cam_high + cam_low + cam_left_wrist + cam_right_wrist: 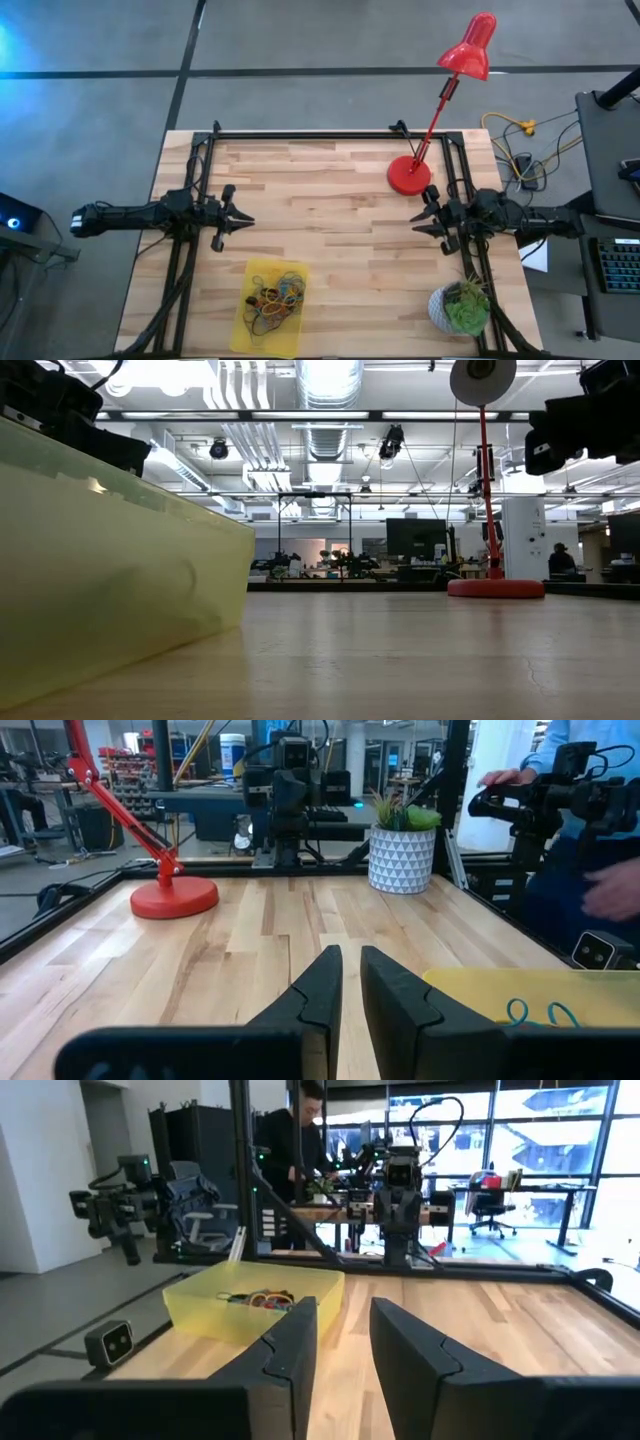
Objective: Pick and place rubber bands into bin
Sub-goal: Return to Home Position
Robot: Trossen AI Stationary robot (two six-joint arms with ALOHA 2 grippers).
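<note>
Light wooden worktop: a broad strip of bare planks runs between the two grippers. Left gripper hovers over the left side, its jaws closed to a thin slit and holding nothing. Right gripper hovers opposite, its jaws parted a little and holding nothing.

Shallow translucent yellow plastic bin sits at the worktop's front edge, nearer the left gripper. Thin floppy rubber bands — yellow, tan, dark, blue — lie tangled inside it.

Red desk lamp and white-potted green plant stand along the right side, one on each side of the right arm.
</note>
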